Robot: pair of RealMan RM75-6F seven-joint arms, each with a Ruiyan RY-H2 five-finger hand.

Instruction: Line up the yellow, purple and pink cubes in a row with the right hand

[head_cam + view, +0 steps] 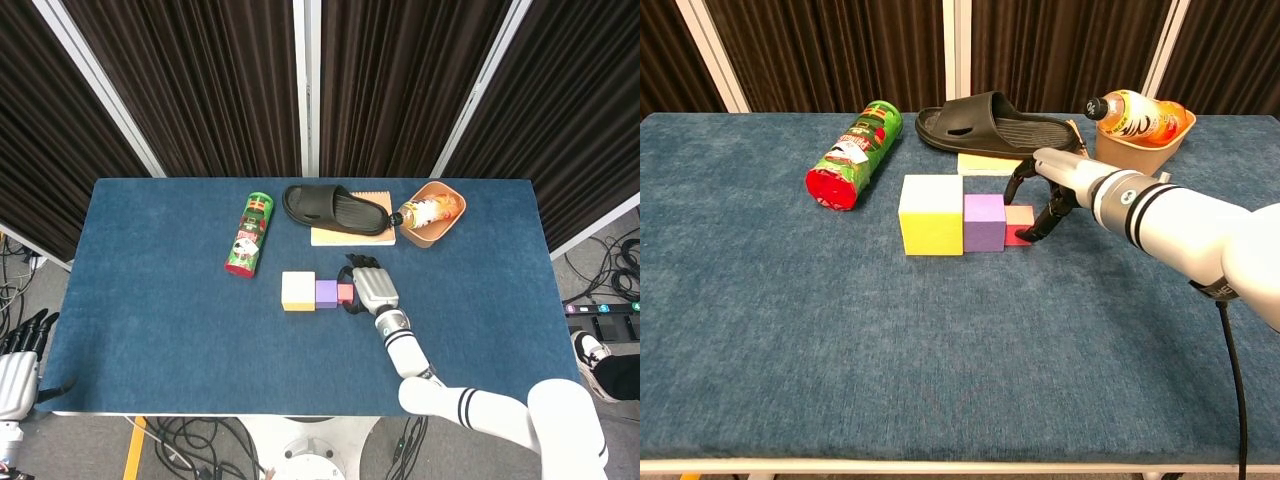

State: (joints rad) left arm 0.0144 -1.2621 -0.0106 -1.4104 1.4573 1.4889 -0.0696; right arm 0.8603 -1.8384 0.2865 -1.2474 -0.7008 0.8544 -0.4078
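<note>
The yellow cube (298,290) (931,214), the smaller purple cube (326,292) (985,221) and the small pink cube (345,292) (1018,224) stand side by side on the blue table (160,330), touching one another in a left-to-right row. My right hand (372,288) (1055,190) reaches in from the right and is opening around the pink cube, with dark fingers (1021,176) curled over its far side and another against its near right edge. My left hand (20,352) hangs off the table's lower left corner, holding nothing, with its fingers apart.
A green and red chips can (853,154) lies left of the cubes. Behind them a black slipper (990,124) rests on a pale pad (985,164). An orange drink bottle (1135,115) lies in a tan bowl (1162,140) at the back right.
</note>
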